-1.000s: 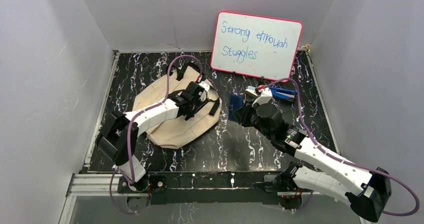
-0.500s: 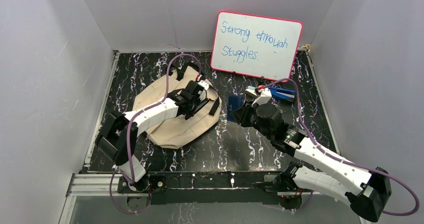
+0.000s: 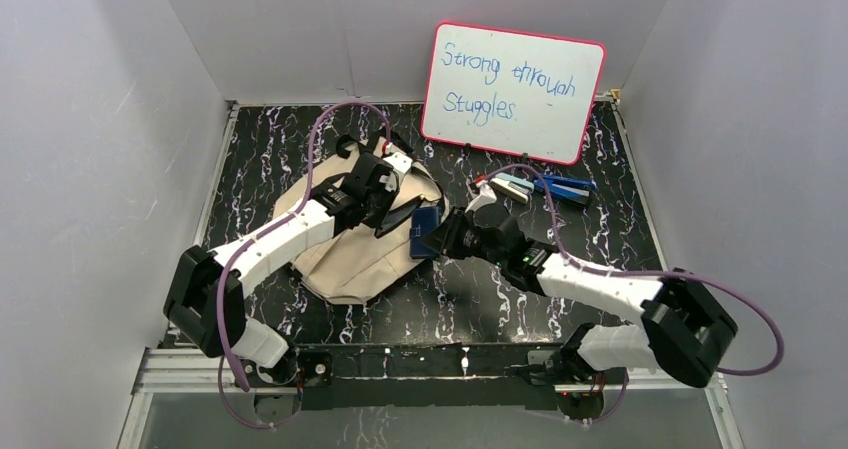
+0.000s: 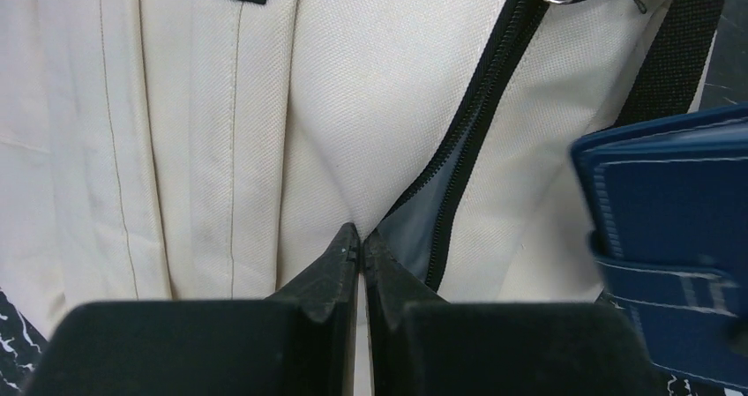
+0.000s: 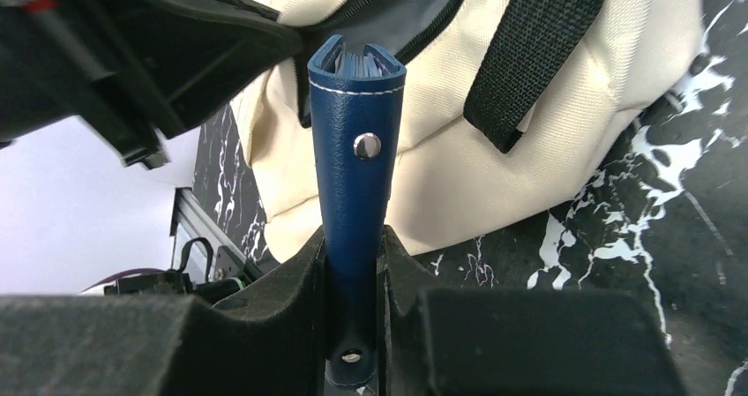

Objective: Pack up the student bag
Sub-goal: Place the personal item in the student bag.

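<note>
So, left-centre on the black marbled table (image 3: 480, 299) sits the student bag (image 3: 340, 254), cream canvas with its zipper partly open. The left gripper (image 4: 362, 240) is pinched tight on the fabric right at the zip's edge. Just right of that, a blue snap-strap notebook (image 5: 355, 140) has its end at the bag's opening, clamped in the right gripper (image 5: 355, 264). A whiteboard (image 3: 514, 89) leans at the back right.

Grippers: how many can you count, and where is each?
2. The left gripper pinches the student bag at its zipper opening; the right gripper holds a blue notebook beside that opening. None seems hidden.
</note>
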